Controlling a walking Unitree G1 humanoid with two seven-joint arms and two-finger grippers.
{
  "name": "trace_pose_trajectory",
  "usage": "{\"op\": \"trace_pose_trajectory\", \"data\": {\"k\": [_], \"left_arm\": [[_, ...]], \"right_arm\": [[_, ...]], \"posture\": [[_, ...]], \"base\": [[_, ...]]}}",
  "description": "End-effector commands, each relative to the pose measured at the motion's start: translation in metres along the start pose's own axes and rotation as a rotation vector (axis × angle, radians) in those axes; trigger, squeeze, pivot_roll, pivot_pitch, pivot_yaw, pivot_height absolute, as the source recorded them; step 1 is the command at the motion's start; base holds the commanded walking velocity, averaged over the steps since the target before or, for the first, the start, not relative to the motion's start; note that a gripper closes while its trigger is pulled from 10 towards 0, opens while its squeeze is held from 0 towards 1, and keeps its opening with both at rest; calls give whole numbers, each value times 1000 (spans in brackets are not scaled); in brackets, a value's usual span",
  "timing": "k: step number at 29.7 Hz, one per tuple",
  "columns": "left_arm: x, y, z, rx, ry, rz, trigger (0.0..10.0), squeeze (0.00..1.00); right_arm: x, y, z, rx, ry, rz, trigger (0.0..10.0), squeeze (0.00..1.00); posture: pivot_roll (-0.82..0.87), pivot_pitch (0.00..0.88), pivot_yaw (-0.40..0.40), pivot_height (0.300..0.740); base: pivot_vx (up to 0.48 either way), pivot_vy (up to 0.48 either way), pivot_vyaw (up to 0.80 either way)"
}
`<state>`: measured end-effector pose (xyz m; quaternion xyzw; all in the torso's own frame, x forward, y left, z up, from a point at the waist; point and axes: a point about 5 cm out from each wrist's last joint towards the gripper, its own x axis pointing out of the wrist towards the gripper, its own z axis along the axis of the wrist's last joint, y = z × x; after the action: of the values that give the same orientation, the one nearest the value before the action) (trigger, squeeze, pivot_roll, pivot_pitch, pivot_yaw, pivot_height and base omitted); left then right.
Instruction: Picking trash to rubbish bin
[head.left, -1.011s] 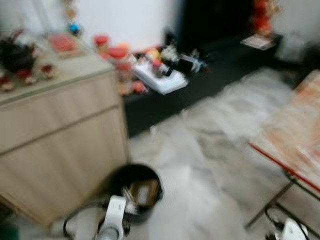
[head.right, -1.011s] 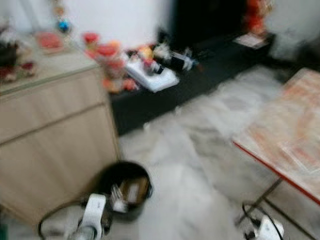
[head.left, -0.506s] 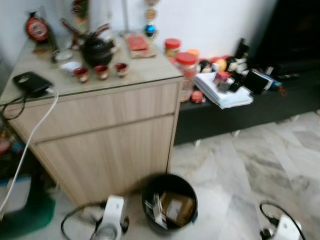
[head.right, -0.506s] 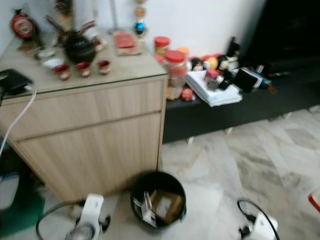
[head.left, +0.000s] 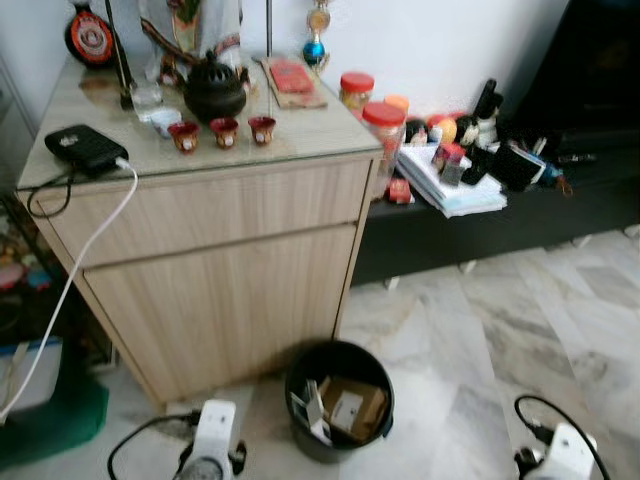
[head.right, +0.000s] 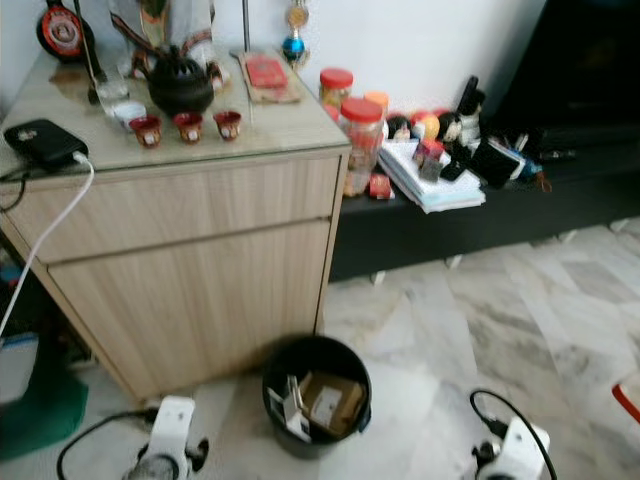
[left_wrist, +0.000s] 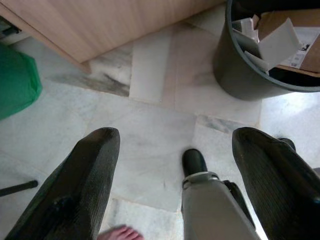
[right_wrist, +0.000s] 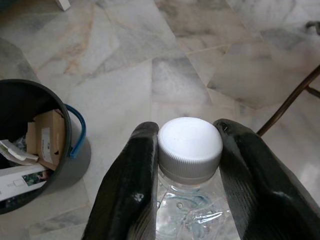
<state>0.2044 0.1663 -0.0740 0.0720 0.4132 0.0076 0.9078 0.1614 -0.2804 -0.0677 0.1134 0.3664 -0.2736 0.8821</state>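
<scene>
1. Far left, on the floor: green bag (head.left: 45, 425) beside a wooden cabinet (head.left: 215, 265).
2. On the cabinet top: black box (head.left: 85, 148) with a white cable (head.left: 75, 270) hanging down the front; black teapot (head.left: 215, 92); three red cups (head.left: 223, 130) in a row just before the teapot.
3. Left claw (left_wrist: 172, 175): hanging low over the marble floor (head.left: 480, 330), fingers (left_wrist: 87, 175) spread wide apart, nothing between them. Left arm (head.left: 213, 445) visible at the lower edge of the head view, just left of the bin.
4. Bin (head.left: 340, 400): black, round, standing on the floor just in front of the cabinet's right corner. Inside: brown cardboard (head.left: 350, 408) and white paper scraps. Blue handle (right_wrist: 77, 132) visible on its side from the right wrist.
5. Right of the cabinet: low black shelf (head.left: 480, 230) carrying red-lidded jars (head.left: 383, 135), a stack of papers (head.left: 450, 190) and small clutter, too blurred to identify.
6. Right claw (right_wrist: 187, 165): closed on the neck of a clear plastic bottle (right_wrist: 187, 210) with a white cap (right_wrist: 190, 145), one finger on each side of the cap. Held above the floor, to the right of the bin and apart from it.
7. Right arm (head.left: 565, 455) at the lower right edge, black cable looped beside it.
</scene>
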Motion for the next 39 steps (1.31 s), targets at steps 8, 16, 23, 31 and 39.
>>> {"op": "trace_pose_trajectory", "data": {"k": [8,16,23,31,39], "left_arm": [[0,-5,-2,-12,11,-6,10000,0],[-1,-6,-3,-11,13,-5,10000,0],[-1,-6,-3,-11,14,-6,10000,0],[-1,-6,-2,-11,11,-7,10000,0],[-1,-7,-2,-14,12,-8,10000,0]], "right_arm": [[1,-3,8,-45,-28,-4,10000,0],[1,-4,8,-4,-32,-20,10000,0],[2,-4,12,5,-47,-15,10000,0],[3,0,19,-2,-77,3,10000,0],[7,8,33,7,-111,35,10000,0]], "posture": [[-115,27,-103,740],[-110,28,-108,740],[-111,27,-108,740],[-110,26,-109,740],[-109,25,-112,740]], "base": [[187,0,78],[251,0,373],[249,0,0],[248,0,-357],[245,0,0]]}}
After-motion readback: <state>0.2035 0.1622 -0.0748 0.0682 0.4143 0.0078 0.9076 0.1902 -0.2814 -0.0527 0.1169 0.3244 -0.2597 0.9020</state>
